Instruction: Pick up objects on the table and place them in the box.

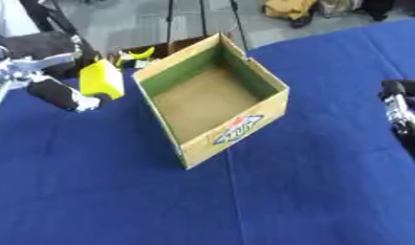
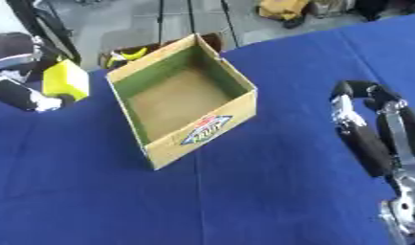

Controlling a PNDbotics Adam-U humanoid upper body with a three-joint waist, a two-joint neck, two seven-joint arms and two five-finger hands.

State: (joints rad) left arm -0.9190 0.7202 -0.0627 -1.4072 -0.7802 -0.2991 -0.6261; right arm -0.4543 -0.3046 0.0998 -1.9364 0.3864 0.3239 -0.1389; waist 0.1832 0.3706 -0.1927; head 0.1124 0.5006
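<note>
An open cardboard box (image 1: 275, 114) with a green inner wall and a printed label stands in the middle of the blue table; its inside looks bare. My left hand (image 1: 56, 93) is at the left, lifted beside the box's left wall, with its fingers curled round a yellow block (image 1: 102, 79). My right hand (image 2: 365, 131) hangs at the right edge, fingers bent and holding nothing, well apart from the box.
A yellow and green object (image 1: 140, 54) lies behind the box near the table's far edge. The blue cloth (image 1: 244, 201) runs wide in front of the box. Dark stand legs (image 1: 170, 21) and a yellow bag (image 1: 288, 8) are on the floor beyond.
</note>
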